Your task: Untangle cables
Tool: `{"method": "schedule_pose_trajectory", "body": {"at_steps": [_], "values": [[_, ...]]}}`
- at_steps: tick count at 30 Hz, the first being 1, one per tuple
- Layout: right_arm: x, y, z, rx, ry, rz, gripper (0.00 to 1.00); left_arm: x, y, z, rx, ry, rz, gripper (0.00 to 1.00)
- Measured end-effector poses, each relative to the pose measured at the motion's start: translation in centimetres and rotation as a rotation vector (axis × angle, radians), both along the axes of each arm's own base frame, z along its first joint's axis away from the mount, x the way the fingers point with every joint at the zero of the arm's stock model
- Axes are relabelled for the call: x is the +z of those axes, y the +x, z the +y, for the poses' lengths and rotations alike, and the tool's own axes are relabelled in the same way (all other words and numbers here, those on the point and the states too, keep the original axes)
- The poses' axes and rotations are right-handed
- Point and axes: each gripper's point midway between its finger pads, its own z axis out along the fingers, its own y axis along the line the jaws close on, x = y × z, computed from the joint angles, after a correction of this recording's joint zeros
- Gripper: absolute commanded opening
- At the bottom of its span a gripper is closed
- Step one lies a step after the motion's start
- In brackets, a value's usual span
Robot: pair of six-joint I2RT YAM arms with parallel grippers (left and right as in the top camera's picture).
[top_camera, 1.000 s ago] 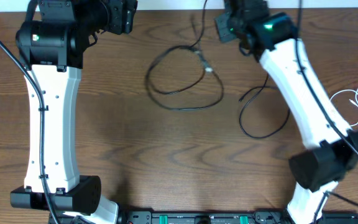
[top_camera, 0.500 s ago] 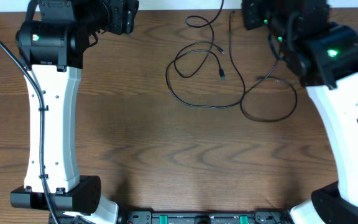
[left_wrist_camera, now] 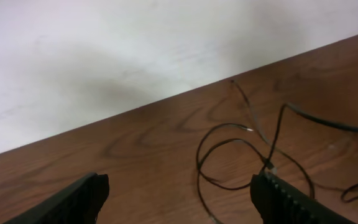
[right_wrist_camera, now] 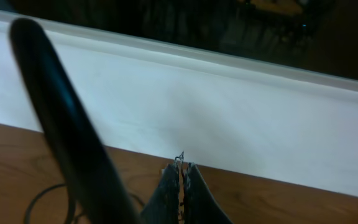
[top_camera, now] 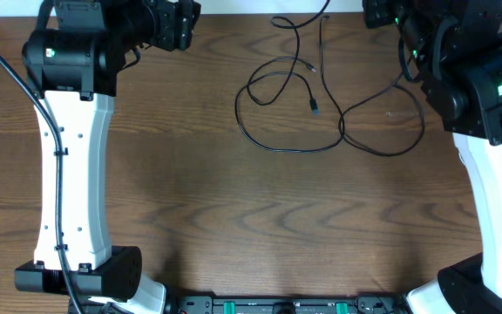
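The black cable (top_camera: 286, 150) is a thin, dark cord lying slack on the brown wooden table (top_camera: 234, 227), at the far centre. It is thrown into one open loop on the left and a second, narrower loop on the right, with strands crossing between them. As a whole the tangle stretches left to right, wider than it is deep. One small plug end (top_camera: 314, 106) lies inside the spread, its tip pointing toward the near edge of the table, and beside it a straighter strand runs front to back. From the overhead view a strand climbs to the far edge and leaves the picture near the right gripper (right_wrist_camera: 180, 171), so where it ends is cut off. In the right wrist view the fingers are pressed tight together with a thin sliver of cord pinched between them, too fine to make out further. A thick dark blurred shape (right_wrist_camera: 61, 124) crosses the left of that view and I cannot tell what it is. The left gripper (left_wrist_camera: 179, 183) hangs near the white wall (left_wrist_camera: 135, 50) with its fingers spread wide and nothing between them. Its view catches only part of the loops at its right edge.
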Motion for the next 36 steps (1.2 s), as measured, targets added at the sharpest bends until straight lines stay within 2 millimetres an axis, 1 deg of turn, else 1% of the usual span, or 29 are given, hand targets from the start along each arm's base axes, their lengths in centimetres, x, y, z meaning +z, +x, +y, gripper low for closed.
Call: {"method": "schedule_pose_trajectory", "body": {"at_steps": [6,11,15,16,18,20,24,28,29,30,31,36], "values": [[-1.1,0.5,-3.6,-0.093,-0.025,0.046,0.01,0.1,-0.3,-0.8,-0.038,-0.023,0.003,0.78],[-2.2,0.6,-5.9,-0.148,-0.037,0.088,0.01,0.3,-0.8,-2.3,-0.099,-0.054,0.008,0.78],[-3.1,0.8,-6.8,-0.17,-0.044,0.12,0.01,0.3,-1.3,-3.8,-0.143,-0.061,0.012,0.78],[-3.3,0.9,-6.8,-0.17,-0.046,0.125,0.01,0.2,-1.4,-4.1,-0.152,-0.06,0.013,0.82],[-3.9,1.4,-6.7,-0.171,-0.051,0.139,0.01,0.0,-1.7,-4.9,-0.177,-0.06,0.017,0.82],[-5.0,2.0,-6.4,-0.167,-0.06,0.168,0.01,-0.3,-1.9,-5.5,-0.2,-0.054,0.023,0.83],[-8.3,3.8,-5.7,-0.155,-0.067,0.251,0.01,-0.9,-1.9,-5.9,-0.212,-0.052,0.033,0.83],[-13.4,6.3,-4.8,-0.149,-0.088,0.362,0.01,-1.2,-1.8,-5.9,-0.212,-0.049,0.035,0.84],[-15.7,7.4,-4.4,-0.145,-0.101,0.409,0.01,-1.3,-1.8,-5.9,-0.21,-0.047,0.036,0.84],[-16.3,7.6,-4.4,-0.144,-0.104,0.421,0.01,-1.3,-1.7,-5.8,-0.207,-0.044,0.036,0.83],[-18.0,8.3,-4.0,-0.136,-0.109,0.454,0.01,-1.3,-1.7,-5.8,-0.203,-0.042,0.035,0.84],[-24.4,10.1,-2.7,-0.109,-0.099,0.581,0.01,-1.3,-1.5,-5.5,-0.188,-0.031,0.03,0.84]]}}
